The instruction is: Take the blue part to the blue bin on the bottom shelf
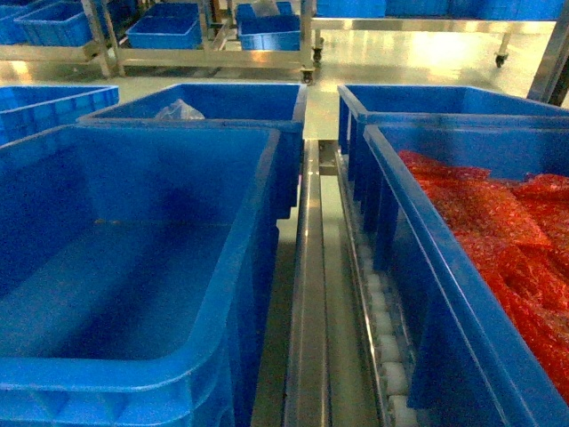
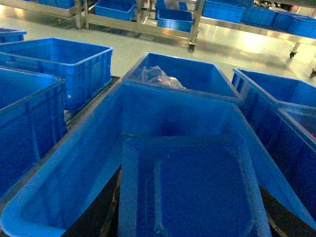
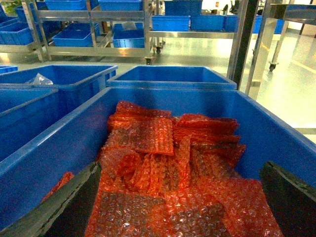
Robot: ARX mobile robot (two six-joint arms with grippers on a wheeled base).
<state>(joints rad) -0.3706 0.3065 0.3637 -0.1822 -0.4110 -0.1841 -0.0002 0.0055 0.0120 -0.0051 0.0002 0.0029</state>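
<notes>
The blue part (image 2: 197, 182), a flat rectangular tray-like piece with a raised rim, fills the lower left wrist view. My left gripper (image 2: 192, 217) is shut on it, dark fingers (image 2: 106, 215) pressed against its two sides. It hangs over an empty blue bin (image 2: 163, 111), the large bin on the left of the head view (image 1: 133, 267). That bin stands on the bottom shelf (image 1: 307, 294), a shiny steel rail beside white rollers (image 1: 382, 311). My right gripper (image 3: 180, 168) is open above red bubble wrap (image 3: 163, 163). Neither gripper shows in the head view.
A second large blue bin (image 1: 462, 294), on the right, is full of red bubble wrap. Behind the empty bin, another blue bin (image 1: 222, 111) holds a clear plastic bag (image 1: 178, 111). Further bins stand to the left (image 2: 59, 66), with steel racks of blue crates (image 1: 213, 36) across the floor.
</notes>
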